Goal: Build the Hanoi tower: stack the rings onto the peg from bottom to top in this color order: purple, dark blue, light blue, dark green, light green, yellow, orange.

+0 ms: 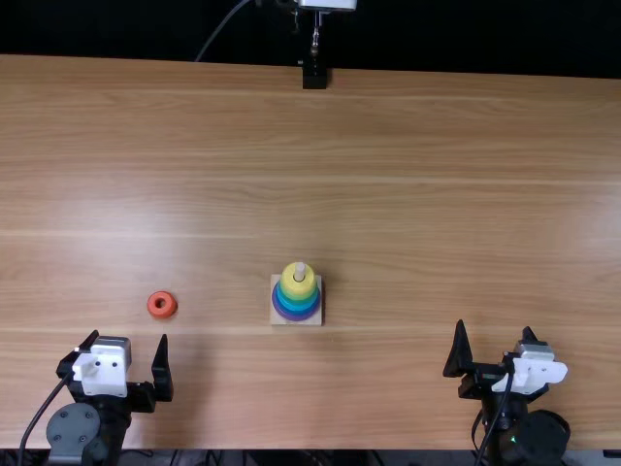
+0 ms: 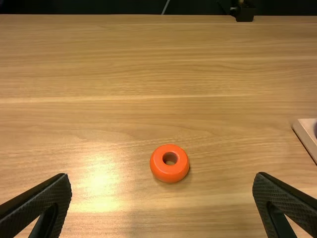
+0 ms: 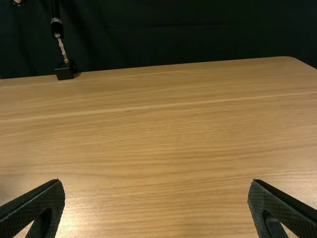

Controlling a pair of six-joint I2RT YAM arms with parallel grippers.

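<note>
My left gripper stands open near the table's left front, fingers wide apart, with the orange ring lying flat on the wood just beyond it. In the left wrist view the orange ring lies ahead of the open gripper. Rings are stacked on the peg of a square wooden base at mid-table: yellow ring on top, then green, light blue and dark blue or purple lower down. My right gripper is open at the right front; its gap in the right wrist view holds nothing.
Bare wood of the table spreads around the tower and ring. A black clamp with a stand sits at the table's far edge, with a dark curtain behind it.
</note>
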